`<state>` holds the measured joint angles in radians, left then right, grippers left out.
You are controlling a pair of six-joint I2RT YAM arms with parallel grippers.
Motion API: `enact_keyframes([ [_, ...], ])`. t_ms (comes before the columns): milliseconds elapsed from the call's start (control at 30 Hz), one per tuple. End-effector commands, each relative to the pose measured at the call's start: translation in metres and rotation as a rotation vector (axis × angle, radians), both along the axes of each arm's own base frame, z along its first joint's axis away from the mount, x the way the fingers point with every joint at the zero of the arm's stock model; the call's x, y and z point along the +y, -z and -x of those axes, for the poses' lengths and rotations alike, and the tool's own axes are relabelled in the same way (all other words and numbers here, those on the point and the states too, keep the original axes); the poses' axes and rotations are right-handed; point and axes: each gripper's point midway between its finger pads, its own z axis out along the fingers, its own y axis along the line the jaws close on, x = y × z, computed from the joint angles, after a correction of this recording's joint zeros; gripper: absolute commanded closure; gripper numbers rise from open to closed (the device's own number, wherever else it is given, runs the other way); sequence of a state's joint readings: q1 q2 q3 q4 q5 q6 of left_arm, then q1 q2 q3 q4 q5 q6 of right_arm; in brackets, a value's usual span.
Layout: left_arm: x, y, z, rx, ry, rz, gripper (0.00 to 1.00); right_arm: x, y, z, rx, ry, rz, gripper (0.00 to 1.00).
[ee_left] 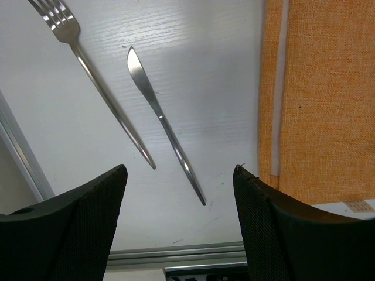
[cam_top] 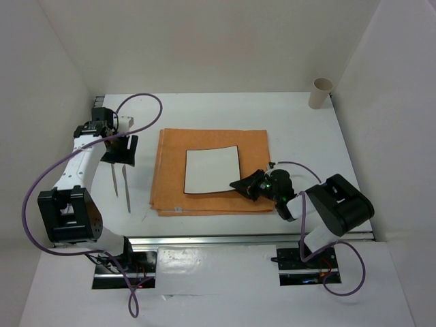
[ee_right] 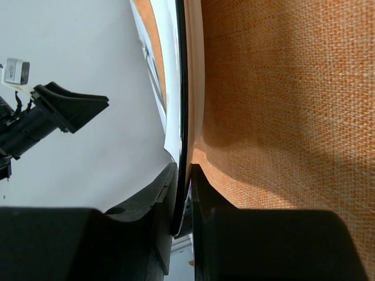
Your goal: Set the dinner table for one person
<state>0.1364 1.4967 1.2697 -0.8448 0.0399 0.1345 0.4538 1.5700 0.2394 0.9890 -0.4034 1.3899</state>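
The right arm stretched low over the dinner table [cam_top: 218, 112], the right gripper [cam_top: 245, 185] pinching the plate [cam_top: 212, 170] by its near corner on the orange placemat [cam_top: 170, 187]. The left gripper [cam_top: 120, 151] hung spread wide above the fork [cam_top: 114, 180] and knife [cam_top: 127, 192].

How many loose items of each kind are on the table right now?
Fork: 1
Knife: 1
Plate: 1
Orange placemat: 1
Cup: 1
Total: 5
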Motion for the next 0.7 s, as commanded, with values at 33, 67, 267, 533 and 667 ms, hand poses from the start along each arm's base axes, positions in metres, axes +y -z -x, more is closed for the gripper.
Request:
enact_keyframes([
  [33, 0.002, -0.005, 0.002, -0.025, 0.013, 0.003, 0.20, 0.014, -0.078, -0.017, -0.296, -0.009, -0.151, 1.00],
  [67, 0.002, -0.005, 0.002, -0.025, 0.013, 0.003, 0.20, 0.013, -0.078, -0.018, -0.297, 0.000, -0.149, 1.00],
  [267, 0.003, -0.005, 0.002, -0.026, 0.016, 0.007, 0.20, 0.010, -0.062, -0.018, -0.250, 0.027, -0.119, 1.00],
  [533, 0.005, -0.002, 0.002, -0.019, 0.011, 0.017, 0.20, 0.016, -0.028, -0.004, -0.133, 0.037, -0.069, 1.00],
  [667, 0.004, 0.001, 0.004, -0.010, 0.011, 0.018, 0.20, 0.010, -0.016, 0.001, -0.089, 0.057, -0.057, 1.00],
])
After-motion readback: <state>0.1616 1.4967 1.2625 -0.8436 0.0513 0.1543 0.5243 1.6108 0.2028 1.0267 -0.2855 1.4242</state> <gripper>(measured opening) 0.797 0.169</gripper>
